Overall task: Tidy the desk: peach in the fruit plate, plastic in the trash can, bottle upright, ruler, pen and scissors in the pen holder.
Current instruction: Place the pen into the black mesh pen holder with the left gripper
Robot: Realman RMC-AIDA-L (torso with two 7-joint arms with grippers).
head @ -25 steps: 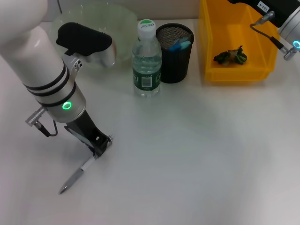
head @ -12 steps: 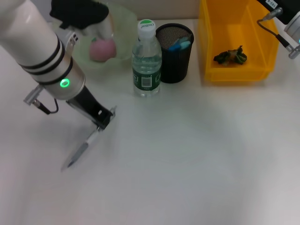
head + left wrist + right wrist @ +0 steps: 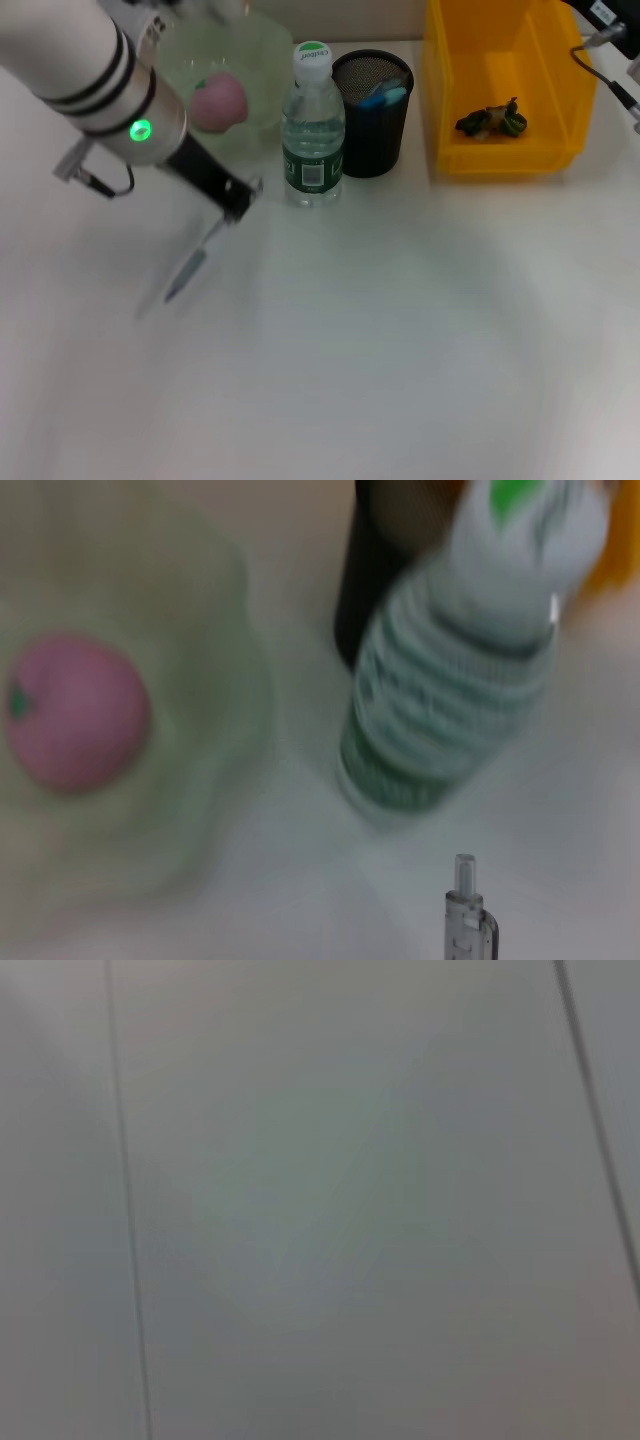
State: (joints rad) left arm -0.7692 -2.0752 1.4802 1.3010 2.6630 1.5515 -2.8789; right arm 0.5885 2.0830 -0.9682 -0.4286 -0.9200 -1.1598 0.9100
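Along the far edge of the desk, from the robot's left to right: plate with the peach in it, bottle upright just beside the plate, mesh holder touching or nearly touching the bottle, then the yellow can holding a dark green crumpled scrap. Blue handles of the scissors stick out of the holder. Bottle stands between the left gripper and the holder. Left gripper is clamped on the upper end of the pen, which hangs slanted with its tip down toward the robot's left, off the desk or barely above it; blurred. Left wrist view shows the pen's clear end, peach, and bottle, the last two smeared. Right gripper not visible; only cable and arm edge at the far right corner. Ruler not made out.
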